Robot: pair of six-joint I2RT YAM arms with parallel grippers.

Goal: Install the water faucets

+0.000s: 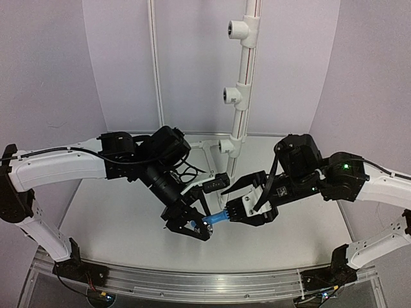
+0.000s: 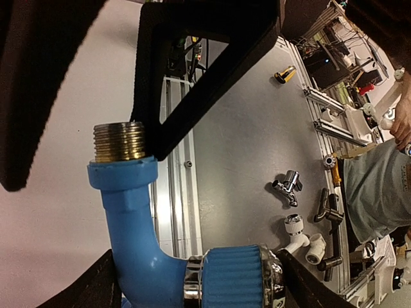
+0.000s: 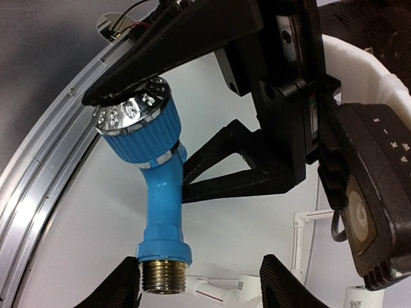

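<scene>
The water faucet (image 1: 218,217) — bright blue, L-shaped, with a ribbed round knob, chrome face and brassy threaded end — hangs above the counter (image 1: 109,224). The left claw (image 1: 200,226) pinches its knob — the right claw (image 1: 230,213) stands spread around the threads.

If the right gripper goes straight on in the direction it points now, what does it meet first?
The blue faucet: its threaded end lies between the open fingers of the right gripper. Just beyond, probably, the left gripper holding its knob.
</scene>
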